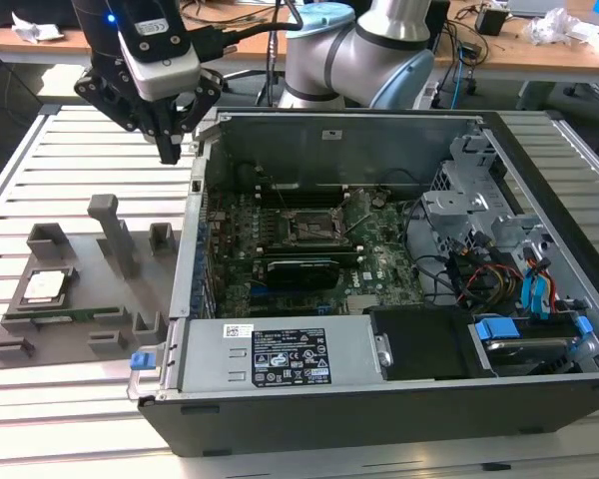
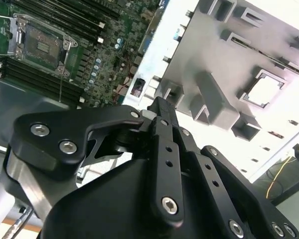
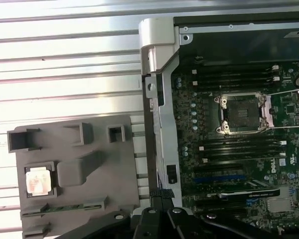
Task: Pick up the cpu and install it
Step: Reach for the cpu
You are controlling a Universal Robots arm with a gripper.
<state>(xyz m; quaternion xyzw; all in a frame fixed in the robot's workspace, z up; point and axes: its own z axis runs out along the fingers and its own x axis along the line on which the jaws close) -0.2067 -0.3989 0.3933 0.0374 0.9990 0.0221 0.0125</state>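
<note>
Hand (image 1: 170, 153) hangs over the worktop (image 1: 40, 170), fingers pressed together on nothing; cpu (image 1: 45, 286) sits in the grey tray (image 1: 100, 294), well apart.

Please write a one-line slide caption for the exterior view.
The shut gripper hovers near a corner of the open computer case; the cpu lies in the grey tray.

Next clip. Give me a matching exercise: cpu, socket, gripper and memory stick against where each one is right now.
1 cpu
2 socket
3 gripper
4 memory stick

A on the motherboard, nothing in it
B long slot of the grey holder
C above the slatted table, beside the case
D square recess of the grey holder

Pairs: 1-D, 2-A, 3-C, 4-B
</note>
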